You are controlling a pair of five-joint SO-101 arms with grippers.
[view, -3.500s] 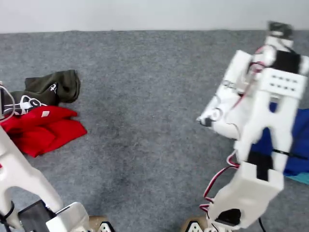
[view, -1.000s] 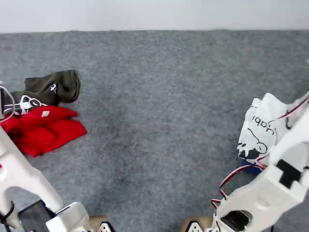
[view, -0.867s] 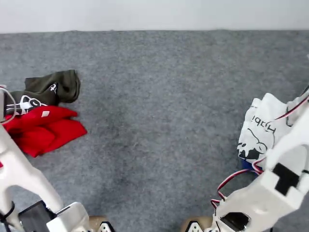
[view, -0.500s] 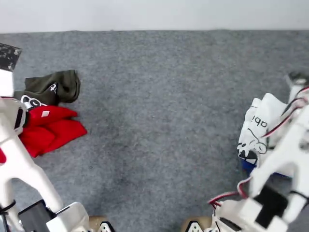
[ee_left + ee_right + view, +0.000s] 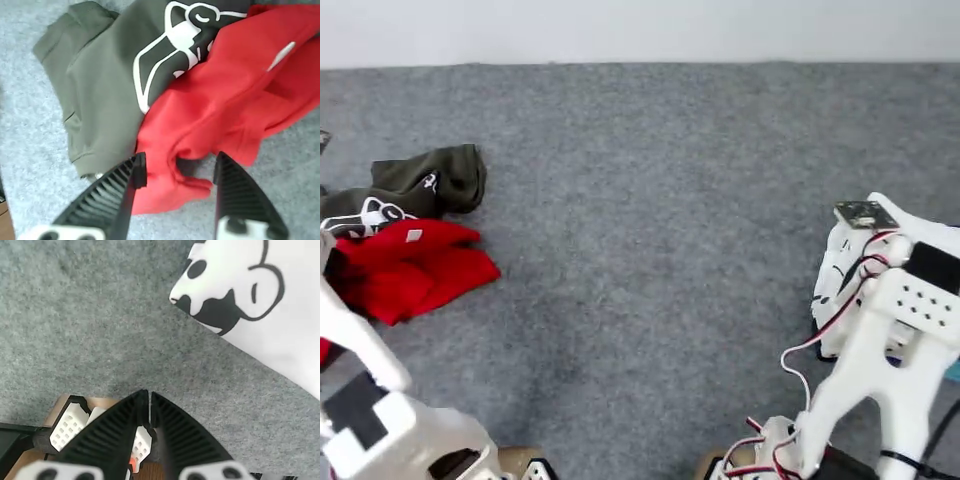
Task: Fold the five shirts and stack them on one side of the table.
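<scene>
Red shirt (image 5: pixel 225 100) under spread left pincer (image 5: pixel 179 165)

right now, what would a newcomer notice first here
The bright red shirt at the far left, overlapping a dark green shirt with a white print. The left gripper hangs open over the red one; at the far right lies a white shirt with a black cartoon print.
</scene>
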